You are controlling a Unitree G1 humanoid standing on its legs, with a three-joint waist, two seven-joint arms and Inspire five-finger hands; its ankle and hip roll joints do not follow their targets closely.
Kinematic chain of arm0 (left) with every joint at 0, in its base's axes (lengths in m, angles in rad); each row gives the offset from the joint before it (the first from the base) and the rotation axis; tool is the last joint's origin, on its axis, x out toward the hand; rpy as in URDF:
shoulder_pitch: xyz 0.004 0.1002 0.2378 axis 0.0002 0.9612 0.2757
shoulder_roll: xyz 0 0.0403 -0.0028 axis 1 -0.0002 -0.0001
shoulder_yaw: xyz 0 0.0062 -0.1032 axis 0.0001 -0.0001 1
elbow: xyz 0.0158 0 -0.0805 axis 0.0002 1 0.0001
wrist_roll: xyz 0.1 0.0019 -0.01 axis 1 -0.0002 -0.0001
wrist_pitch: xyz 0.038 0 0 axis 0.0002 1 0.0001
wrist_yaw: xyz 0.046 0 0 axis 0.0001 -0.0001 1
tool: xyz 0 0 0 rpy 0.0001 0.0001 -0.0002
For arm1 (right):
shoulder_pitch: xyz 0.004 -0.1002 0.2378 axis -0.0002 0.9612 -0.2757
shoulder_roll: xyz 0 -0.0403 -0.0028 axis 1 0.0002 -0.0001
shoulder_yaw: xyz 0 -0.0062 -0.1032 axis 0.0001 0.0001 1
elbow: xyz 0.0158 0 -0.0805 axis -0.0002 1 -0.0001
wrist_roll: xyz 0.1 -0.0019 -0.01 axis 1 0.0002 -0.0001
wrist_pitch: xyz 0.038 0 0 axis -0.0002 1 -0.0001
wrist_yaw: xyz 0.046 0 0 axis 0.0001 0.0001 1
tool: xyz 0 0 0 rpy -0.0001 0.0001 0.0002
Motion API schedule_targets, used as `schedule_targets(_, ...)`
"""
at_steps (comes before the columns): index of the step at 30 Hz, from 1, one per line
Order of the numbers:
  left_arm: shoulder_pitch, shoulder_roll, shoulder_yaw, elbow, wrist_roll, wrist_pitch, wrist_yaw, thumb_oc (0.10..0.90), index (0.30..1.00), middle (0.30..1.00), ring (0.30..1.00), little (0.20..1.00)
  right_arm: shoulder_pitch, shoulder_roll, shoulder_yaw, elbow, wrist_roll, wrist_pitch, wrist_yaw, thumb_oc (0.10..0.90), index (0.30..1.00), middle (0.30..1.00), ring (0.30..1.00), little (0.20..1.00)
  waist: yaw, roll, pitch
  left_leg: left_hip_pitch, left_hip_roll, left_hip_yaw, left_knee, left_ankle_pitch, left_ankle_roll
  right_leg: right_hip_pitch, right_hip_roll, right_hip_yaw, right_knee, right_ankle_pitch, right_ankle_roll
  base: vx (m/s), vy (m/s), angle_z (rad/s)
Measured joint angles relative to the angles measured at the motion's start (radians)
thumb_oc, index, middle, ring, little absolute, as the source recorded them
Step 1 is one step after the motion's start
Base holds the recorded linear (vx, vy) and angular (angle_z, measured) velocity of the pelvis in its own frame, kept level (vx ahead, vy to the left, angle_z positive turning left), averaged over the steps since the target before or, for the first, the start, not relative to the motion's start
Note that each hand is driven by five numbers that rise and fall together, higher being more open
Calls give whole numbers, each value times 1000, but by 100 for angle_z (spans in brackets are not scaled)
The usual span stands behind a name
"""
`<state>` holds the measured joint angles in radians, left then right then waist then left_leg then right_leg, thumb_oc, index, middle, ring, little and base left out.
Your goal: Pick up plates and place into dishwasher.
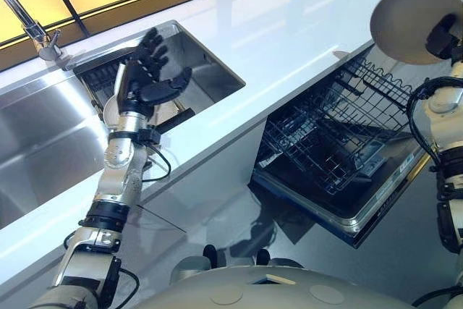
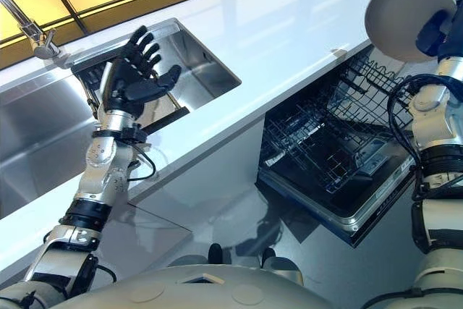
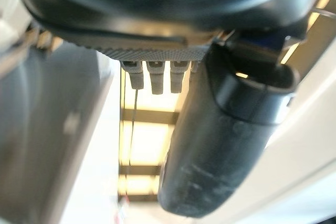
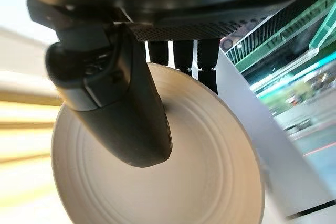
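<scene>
My right hand [image 1: 443,36] holds a round cream plate [image 1: 409,21] up on edge, above the open dishwasher [image 1: 340,142] at the right. In the right wrist view the thumb [image 4: 126,108] presses on the plate's [image 4: 210,182] ringed face, with the fingers behind its rim. My left hand [image 1: 150,70] hovers over the steel sink [image 1: 206,59] at the left, fingers spread and straight, holding nothing. Another pale plate [image 1: 110,112] peeks out behind the left wrist, lying in the sink.
The dishwasher's black wire rack [image 1: 325,135] is pulled out over its lowered door [image 1: 362,215]. A white counter [image 1: 289,27] runs between sink and dishwasher. A tap [image 1: 32,27] stands at the sink's far left. A dark rack [image 1: 101,77] sits in the sink.
</scene>
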<state>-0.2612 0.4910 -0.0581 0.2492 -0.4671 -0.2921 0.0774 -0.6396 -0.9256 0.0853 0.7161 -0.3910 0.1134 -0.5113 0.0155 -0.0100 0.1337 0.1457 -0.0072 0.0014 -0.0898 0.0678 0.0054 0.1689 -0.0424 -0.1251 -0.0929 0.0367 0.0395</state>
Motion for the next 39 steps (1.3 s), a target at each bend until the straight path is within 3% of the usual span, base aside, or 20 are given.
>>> schedule_targets(7, 19, 68, 83, -7, 90, 54, 30, 800, 900, 900, 900, 900, 63, -15, -115, 113, 17, 43, 7, 100, 300, 300, 300, 200, 14, 6, 45, -17, -15, -53, 0, 11, 5, 8, -11, -34, 0, -15, 0, 73, -46, 23)
schedule_targets(12, 30, 114, 137, -4, 147, 54, 13, 800, 900, 900, 900, 900, 90, -15, -119, 167, 16, 36, 25, 100, 300, 300, 300, 200, 26, 11, 76, -22, -22, -73, 1, 15, 7, 11, -17, -50, 1, -19, 3, 99, -26, 12)
schedule_targets(22, 33, 232, 143, 101, 193, 59, -89, 800, 900, 900, 900, 900, 77, -15, -119, 252, 8, 27, 68, 100, 300, 300, 300, 200, 53, 41, 132, -57, -28, -109, 12, 22, -2, 5, -13, -52, 1, -34, 1, 58, -47, 14)
schedule_targets(29, 1, 323, 143, 129, 156, 53, -117, 800, 900, 900, 900, 900, -72, -17, -105, 343, 5, 41, 85, 100, 300, 300, 300, 200, 67, 61, 213, -183, -25, -120, 82, 17, -10, -95, -5, -52, 27, -25, -12, -134, -19, 5)
schedule_targets(33, -87, 362, 141, 129, 110, 33, -111, 800, 900, 900, 900, 900, -213, -38, -18, 366, -5, 45, 85, 100, 300, 300, 300, 200, 80, 88, 273, -288, -16, -118, 141, 17, -12, -206, 0, -47, 98, -26, -13, -209, 19, -4)
schedule_targets(39, -201, 401, 144, 117, 71, 3, -100, 800, 900, 900, 900, 900, -302, -38, 106, 342, -95, 23, 137, 100, 300, 300, 300, 200, 106, 89, 365, -370, -13, -107, 192, 21, -15, -320, -3, -35, 204, -48, -21, -60, 32, -5)
